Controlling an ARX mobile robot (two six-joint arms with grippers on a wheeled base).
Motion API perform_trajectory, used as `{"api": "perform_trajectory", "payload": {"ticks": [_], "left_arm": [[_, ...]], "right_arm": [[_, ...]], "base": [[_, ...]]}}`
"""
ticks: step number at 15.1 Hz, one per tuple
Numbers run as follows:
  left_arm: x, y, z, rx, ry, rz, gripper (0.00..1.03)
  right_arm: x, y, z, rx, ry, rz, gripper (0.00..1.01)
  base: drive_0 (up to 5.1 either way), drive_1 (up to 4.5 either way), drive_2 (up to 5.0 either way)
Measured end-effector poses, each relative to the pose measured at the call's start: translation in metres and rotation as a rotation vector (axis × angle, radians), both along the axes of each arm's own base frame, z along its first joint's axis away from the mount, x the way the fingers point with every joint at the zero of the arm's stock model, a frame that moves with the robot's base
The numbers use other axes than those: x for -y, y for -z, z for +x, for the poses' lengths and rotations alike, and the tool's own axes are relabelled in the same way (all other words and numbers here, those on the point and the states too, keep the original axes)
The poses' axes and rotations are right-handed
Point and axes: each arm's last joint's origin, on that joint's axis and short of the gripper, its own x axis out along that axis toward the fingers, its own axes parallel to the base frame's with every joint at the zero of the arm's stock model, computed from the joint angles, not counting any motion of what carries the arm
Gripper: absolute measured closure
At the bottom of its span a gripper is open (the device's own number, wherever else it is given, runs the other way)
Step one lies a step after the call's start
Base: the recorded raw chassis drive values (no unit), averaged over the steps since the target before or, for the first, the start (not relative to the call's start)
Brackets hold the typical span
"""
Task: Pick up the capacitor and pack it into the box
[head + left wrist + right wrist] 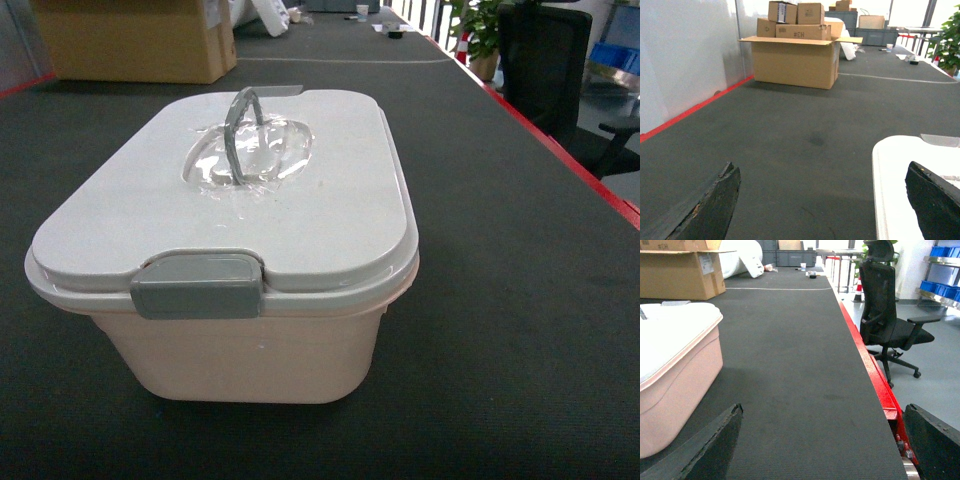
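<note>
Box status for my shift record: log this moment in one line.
box: lid shut, latched | capacitor: not visible | left gripper: open, empty | right gripper: open, empty

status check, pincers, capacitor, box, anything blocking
Left pincer open, empty; right pincer open, empty. Capacitor not in view. Box on the mat, lid shut, latch down. Lid blocks packing.

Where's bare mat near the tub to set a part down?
Right of the tub, the dark mat runs bare to the red edge strip. Left of it, bare mat up to the cardboard carton and wall. Both grippers, left and right, hang open, empty.
</note>
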Motion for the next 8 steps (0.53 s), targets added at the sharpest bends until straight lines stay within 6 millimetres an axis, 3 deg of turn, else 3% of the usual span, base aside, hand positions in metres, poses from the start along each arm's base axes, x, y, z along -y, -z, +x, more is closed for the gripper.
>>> {"api": "perform_trajectory", "payload": {"ticks": [3,8], "left_arm": [[-0.008,0.009,-0.014,-0.050,0.175,0.015,0.29],[-0.012,0.020,-0.024,-0.053,0.203,0.016,0.45]], "right_arm": [[0.000,0.000,0.000,0.000,0.000,0.000,0.03],[0.000,0.000,0.000,0.000,0.000,0.000,0.03]], "base": [[0.0,0.00,0.0],[0.0,0.00,0.0]]}}
